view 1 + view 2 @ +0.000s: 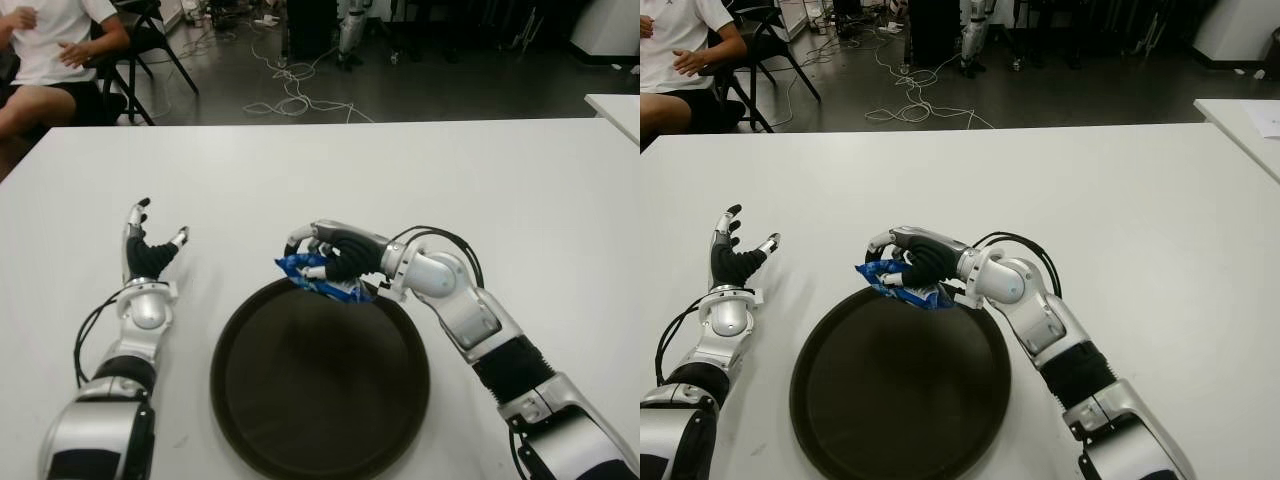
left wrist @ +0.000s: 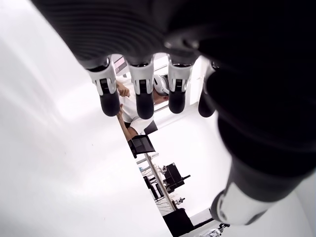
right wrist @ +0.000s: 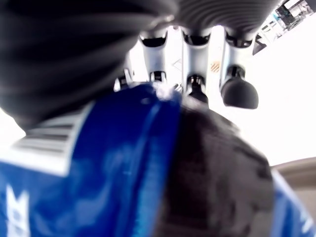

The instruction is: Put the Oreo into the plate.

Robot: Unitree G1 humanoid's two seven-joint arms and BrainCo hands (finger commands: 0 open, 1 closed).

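Left eye view: one blue Oreo packet (image 1: 322, 279) was gripped by the right hand (image 1: 335, 258) over one dark plate's (image 1: 320, 455) far rim; the left hand (image 1: 147, 250) was held open-fingered beside it.

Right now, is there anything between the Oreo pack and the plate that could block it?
Nothing visible does. The right hand grips the Oreo pack at the far rim of the plate, whose inside looks bare. The left hand shows to the plate's left, open.

Seen from the wrist, the right robot hand (image 3: 187, 98) was curled around the blue Oreo packet (image 3: 103, 173), which filled most of the view. Its silver, dark-tipped fingers (image 3: 239, 91) bent over the packet's edge against the white table (image 3: 291, 118).
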